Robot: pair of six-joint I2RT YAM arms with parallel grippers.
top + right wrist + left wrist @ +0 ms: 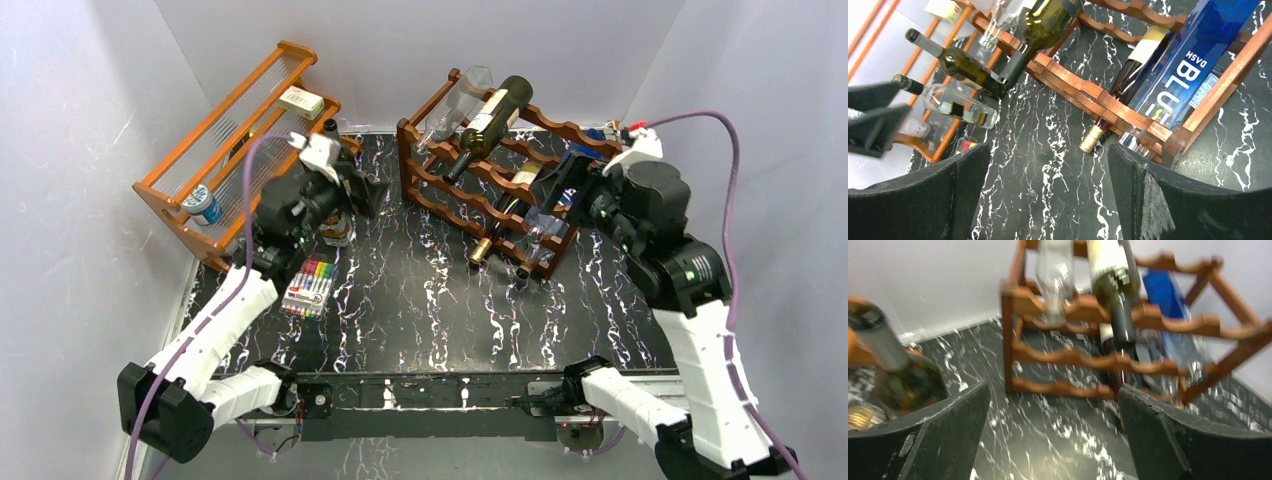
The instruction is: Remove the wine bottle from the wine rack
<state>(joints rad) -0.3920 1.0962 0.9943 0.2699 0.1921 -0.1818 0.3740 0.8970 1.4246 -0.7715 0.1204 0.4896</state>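
The wine bottle (497, 112), dark green glass with a pale label, lay tilted across the top tier of the wine rack (430, 190). The rack stood at about one o'clock from the middle of the table (420, 300) in the top view. The bottle's base pointed to one o'clock and its neck sloped down toward seven. A clear bottle (455, 100) lay just beside it on the nine o'clock side. A blue bottle (1193, 65) filled the rack's right end, and a gold-capped bottle (1120, 100) rested in a lower tier.

The left gripper (1053, 390) hung at ten o'clock by the orange shelf (180, 190), its jaws spread wide with nothing between them. A green bottle (903, 385) stood just outside its left finger. The right gripper (1048, 150) hovered at the rack's three o'clock end, equally wide and empty, facing the lower rails.

Being glass, the wine bottle would probably be rigid, smooth, slippery and breakable, with most of its weight toward the base. Whether it was full could not be told. The neck jutted past the front rail and looked easiest to reach, but a hold on the labelled body should slip less and tip less. It would likely need lifting out of its scallop before being drawn clear of the clear bottle.
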